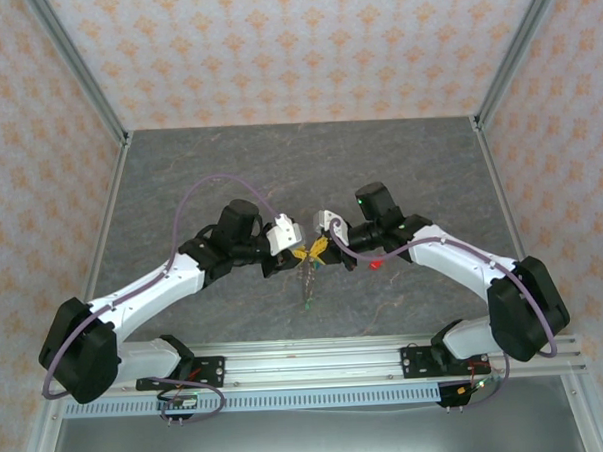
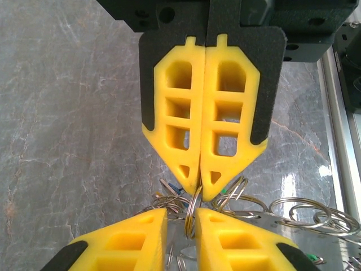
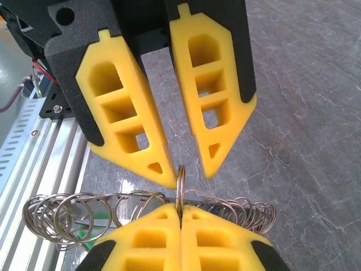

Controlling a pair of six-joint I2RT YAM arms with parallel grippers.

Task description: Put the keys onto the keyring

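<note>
1. The left gripper (image 3: 189, 178), over the middle of the worktop (image 1: 179, 171), had its jaws a little apart. They straddled one upright ring without clamping it, so it had no firm hold of anything.
2. The keyring (image 3: 180, 185) looked like a chain of thin, linked wire split rings, not a single loop. One ring stood between the tips of the two grippers, and the rest trailed toward the near edge. Whether its far links rested on the worktop could not be told.
3. It would probably handle as light. Each ring looked stiff and springy, while the chain was floppy at every link. The bare polished wire seemed likely to slip or twist in a pinch. The best hold appeared to be across the flat of a single ring, away from its split, leaving that opening free for threading.
4. A green-capped key (image 1: 307, 306) sat at the near end of the chain, seemingly already on it. It was tiny and light, and its plastic head looked the better place to grip.
5. The right gripper (image 2: 199, 192) had its jaws closed tight on that same ring, pinching it edge-on.
6. A red-capped key (image 1: 375, 264) lay just right of the right gripper, apart from the chain.
</note>
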